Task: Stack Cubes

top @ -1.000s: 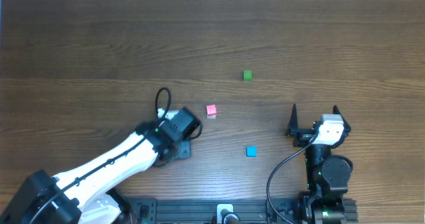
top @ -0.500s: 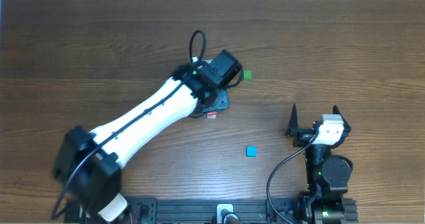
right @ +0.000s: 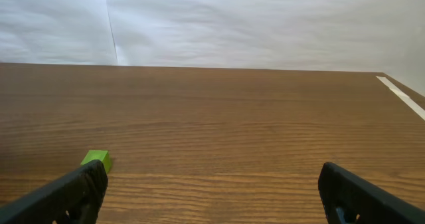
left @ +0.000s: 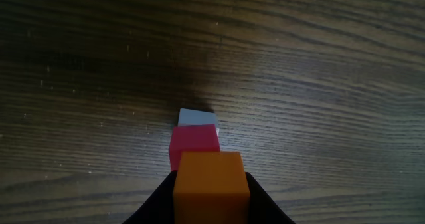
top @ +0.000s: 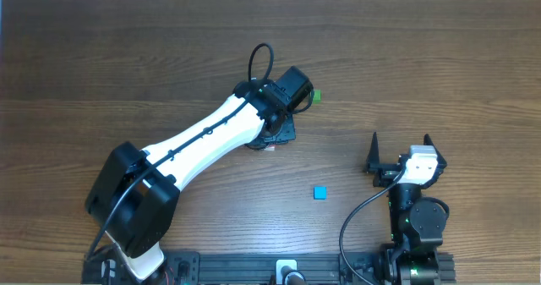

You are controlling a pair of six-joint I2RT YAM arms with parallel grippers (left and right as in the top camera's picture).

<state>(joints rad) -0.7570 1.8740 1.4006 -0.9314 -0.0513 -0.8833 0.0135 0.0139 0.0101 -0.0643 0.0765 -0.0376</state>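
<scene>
Moved: left arm, swung out from near its base. Left gripper (left: 211, 196) clamps small orange plastic cube (left: 210, 181) over small pink cube (left: 194, 144) stacked on white cube (left: 197, 116). Small green cube (top: 317, 95) and small blue cube (top: 319, 192) lie apart on wooden table (top: 127, 48). Right gripper (top: 399, 154): fingers spread.

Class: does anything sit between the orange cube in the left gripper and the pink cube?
Nothing visible does. The orange cube, held in the left gripper, hangs just above the pink cube, with no object between them.

Orange cube (left: 211, 184) near pink cube (left: 194, 144)
</scene>
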